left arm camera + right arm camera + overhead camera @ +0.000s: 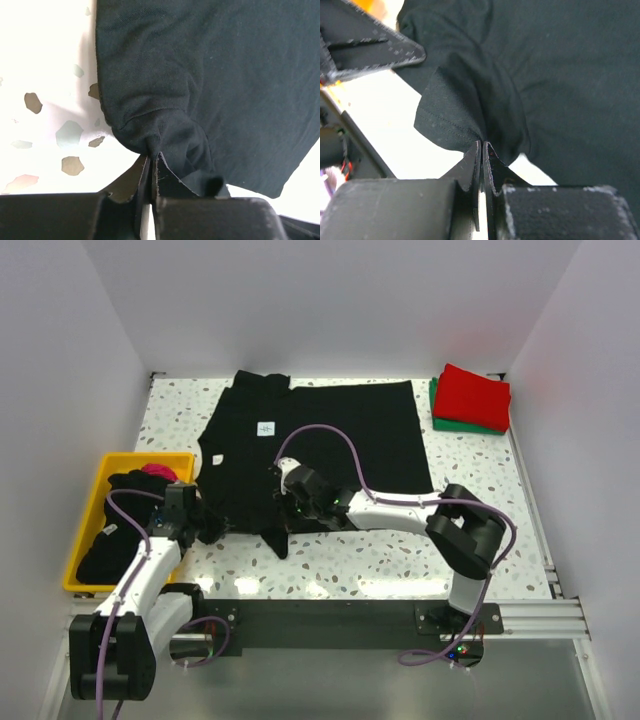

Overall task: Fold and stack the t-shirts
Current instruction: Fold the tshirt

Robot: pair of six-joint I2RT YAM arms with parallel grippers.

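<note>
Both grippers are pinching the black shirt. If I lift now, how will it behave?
Probably floppy: the black t-shirt bunches into soft folds at the left gripper. Likely light, since the cloth pinched by the right gripper looks thin. The unheld middle would likely sag and drag across the table.

white walls (330,300) — speckled table (390,570)

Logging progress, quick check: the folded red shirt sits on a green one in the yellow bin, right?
No. The folded red shirt sits on the green one at the table's far right corner, not in the yellow bin, which is on the left. The top external view shows it.
</note>
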